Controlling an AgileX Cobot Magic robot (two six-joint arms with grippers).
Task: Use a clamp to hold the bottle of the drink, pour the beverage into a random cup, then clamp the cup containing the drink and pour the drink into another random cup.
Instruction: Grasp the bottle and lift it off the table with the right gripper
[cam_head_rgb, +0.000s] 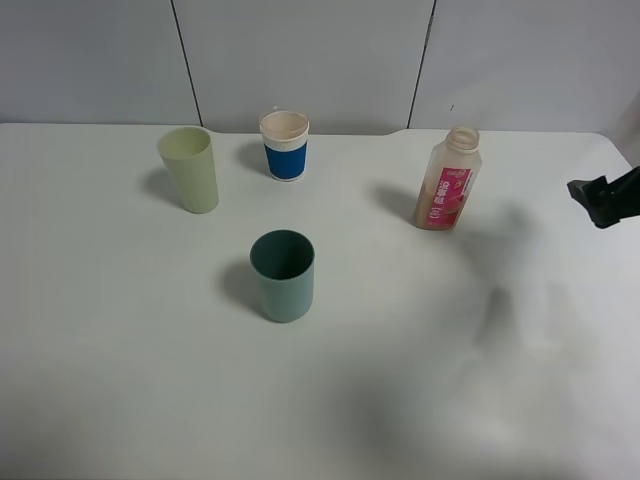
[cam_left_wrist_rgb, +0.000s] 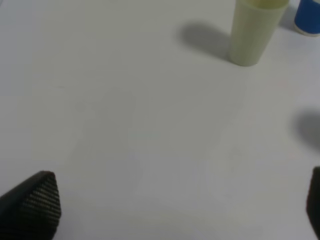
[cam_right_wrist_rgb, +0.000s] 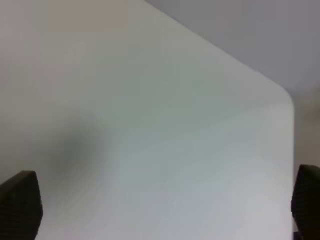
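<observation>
Uncapped bottle (cam_head_rgb: 447, 180) is standing on the surface (cam_head_rgb: 120, 400), well apart from three cups (cam_head_rgb: 282, 275). Both arms' jaws are gaping apart, empty. A glancing approach is risking toppling it, spilling drink.

Three upright cups are seen on the table (cam_head_rgb: 120, 390): a pale green cup (cam_head_rgb: 189, 168) at back left, a blue-banded cup (cam_head_rgb: 285, 146) near it, a teal cup (cam_head_rgb: 282, 275) in front. An uncapped bottle (cam_head_rgb: 449, 180) is stood to the right; the right gripper (cam_head_rgb: 603, 203) is cut off by the right edge.
</observation>
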